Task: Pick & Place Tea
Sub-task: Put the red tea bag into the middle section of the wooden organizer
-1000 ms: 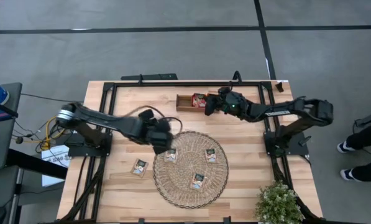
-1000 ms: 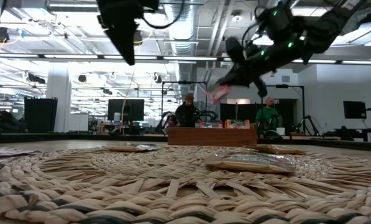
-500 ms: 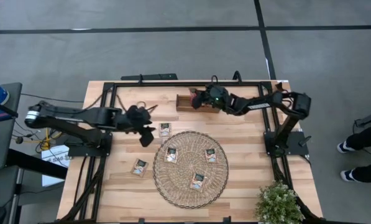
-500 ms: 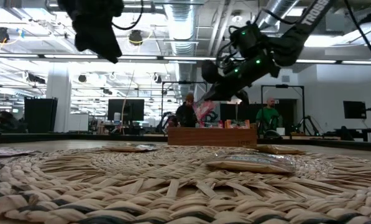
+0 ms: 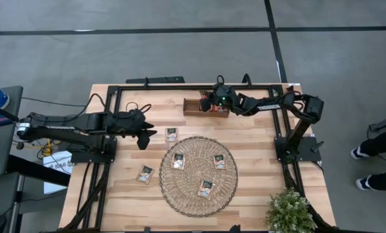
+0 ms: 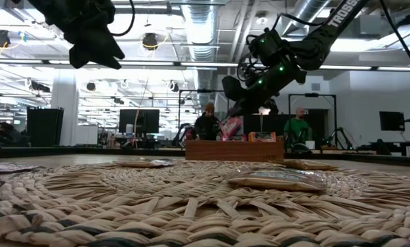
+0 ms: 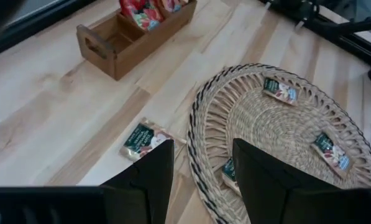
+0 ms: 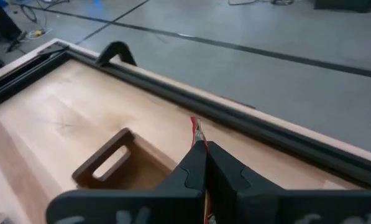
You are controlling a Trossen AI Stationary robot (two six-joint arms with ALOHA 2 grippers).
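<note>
Sorting well underway: right pincer [image 5: 212,103], clamped shut on a red sachet [image 8: 196,132], hangs over the wooden tray [image 5: 194,110]. South of the tray, 5 sachets remain, 3 on the woven mat [image 5: 183,191]. Left pincer [image 5: 146,136] waits empty, spread.

Table [image 5: 257,194] bears mat [image 5: 186,197], tray [image 5: 194,106] (sachets [image 5: 145,173] too).
</note>
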